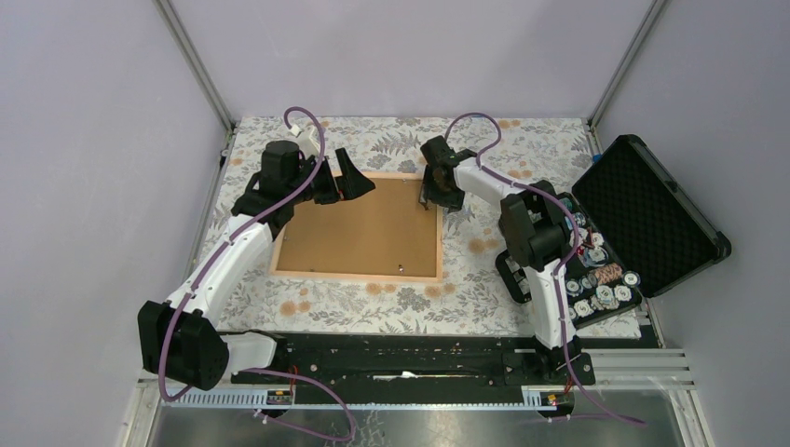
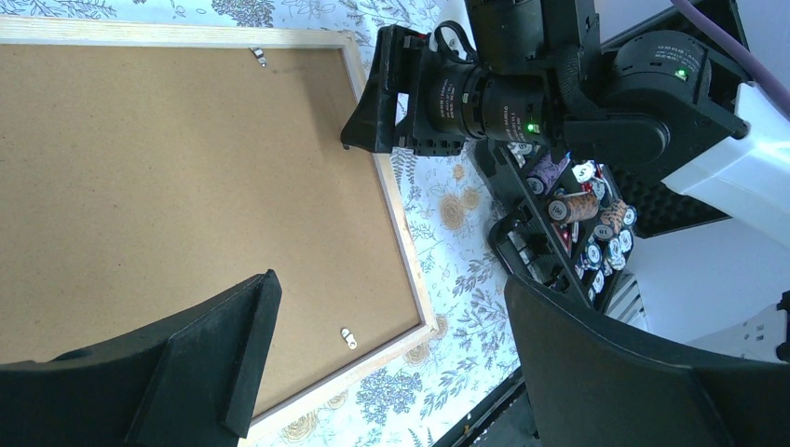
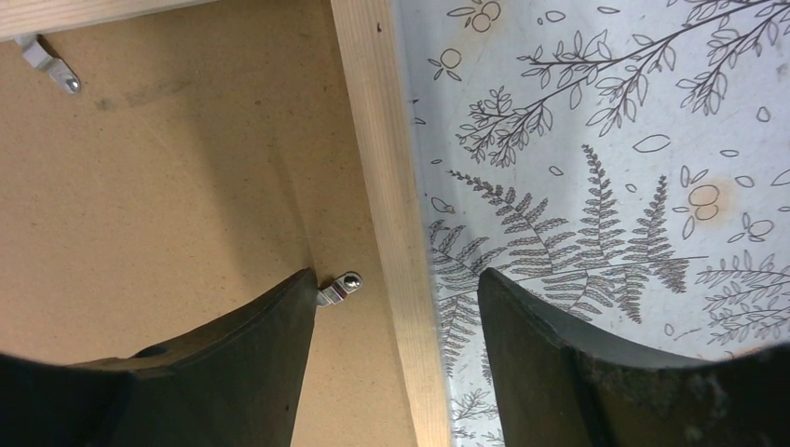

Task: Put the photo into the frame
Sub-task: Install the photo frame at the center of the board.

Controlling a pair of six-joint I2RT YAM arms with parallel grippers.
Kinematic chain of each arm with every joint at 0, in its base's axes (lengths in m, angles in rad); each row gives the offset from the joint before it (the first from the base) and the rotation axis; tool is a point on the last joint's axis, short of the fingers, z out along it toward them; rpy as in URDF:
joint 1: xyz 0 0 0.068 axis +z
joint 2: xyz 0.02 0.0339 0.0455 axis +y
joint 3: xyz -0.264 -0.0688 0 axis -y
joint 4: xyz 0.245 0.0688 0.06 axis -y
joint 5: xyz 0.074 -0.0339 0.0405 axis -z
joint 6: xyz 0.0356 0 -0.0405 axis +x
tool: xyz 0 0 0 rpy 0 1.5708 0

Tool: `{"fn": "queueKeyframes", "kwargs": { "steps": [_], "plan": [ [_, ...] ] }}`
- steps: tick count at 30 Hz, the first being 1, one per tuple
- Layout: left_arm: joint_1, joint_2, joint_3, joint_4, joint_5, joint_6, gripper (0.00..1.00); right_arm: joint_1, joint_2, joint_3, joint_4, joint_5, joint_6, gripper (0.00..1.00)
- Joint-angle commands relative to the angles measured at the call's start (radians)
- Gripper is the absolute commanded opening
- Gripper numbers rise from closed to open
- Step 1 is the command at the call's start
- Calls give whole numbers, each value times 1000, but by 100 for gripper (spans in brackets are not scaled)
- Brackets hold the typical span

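The light wood frame (image 1: 354, 276) lies flat on the floral cloth. The photo's plain brown board back (image 1: 363, 228) faces up and fills the space inside the rails; its printed side is hidden. My left gripper (image 1: 340, 182) is open and empty, held above the frame's far left corner. In the left wrist view (image 2: 391, 284) it looks across the board (image 2: 168, 168) to the right rail (image 2: 401, 223). My right gripper (image 1: 438, 197) is open and low by the far right corner. It straddles the right rail (image 3: 382, 168), one finger over the board (image 3: 186, 186) beside a small metal clip (image 3: 340, 287), the other over the cloth.
An open black foam-lined case (image 1: 643, 214) stands at the right, with a tray of chips and spools (image 1: 596, 270) beside the right arm. The floral cloth (image 1: 373, 303) covers the table. Another clip (image 3: 47, 60) sits near the far rail. Walls enclose the back and sides.
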State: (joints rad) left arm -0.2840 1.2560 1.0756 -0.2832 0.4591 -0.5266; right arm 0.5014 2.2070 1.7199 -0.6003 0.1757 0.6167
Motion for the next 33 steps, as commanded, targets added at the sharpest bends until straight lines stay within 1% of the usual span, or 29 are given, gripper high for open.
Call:
{"fn": "queueKeyframes", "kwargs": {
  "steps": [1, 7, 12, 16, 19, 20, 25, 26, 27, 29, 30, 32, 33],
  "plan": [
    [-7, -29, 32, 36, 3, 16, 99, -9, 25, 35, -47, 30, 24, 67],
    [-9, -28, 35, 33, 1, 16, 99, 3, -12, -48, -30, -39, -15, 52],
    [-9, -27, 35, 34, 3, 16, 99, 4, -65, -145, 7, -13, -58, 36],
    [-9, -27, 33, 36, 4, 15, 99, -2, -44, -130, 19, 0, -112, 19],
    [-10, -30, 30, 37, -2, 14, 99, -3, -21, -94, 25, 7, -148, 3],
    [-10, -31, 30, 37, -5, 15, 99, -7, -14, -84, 28, 13, -157, 0],
    [-11, -36, 29, 36, -14, 19, 99, -20, -28, -61, 40, 30, -215, 0],
    [-11, -34, 29, 37, -12, 19, 99, -21, -41, -60, 42, 25, -233, 3],
    [-11, -32, 29, 38, -9, 19, 99, -21, -57, -60, 43, 14, -244, 17],
    [-11, -30, 31, 37, -3, 17, 99, -20, -95, -68, 43, 3, -258, 40],
    [-11, -28, 31, 37, -2, 18, 99, -21, -115, -76, 43, -10, -260, 47],
    [-11, -26, 31, 37, 0, 17, 99, -21, -152, -96, 43, -44, -259, 55],
    [-11, -22, 31, 37, 2, 16, 99, -20, -168, -111, 43, -64, -257, 57]
  ]
}}
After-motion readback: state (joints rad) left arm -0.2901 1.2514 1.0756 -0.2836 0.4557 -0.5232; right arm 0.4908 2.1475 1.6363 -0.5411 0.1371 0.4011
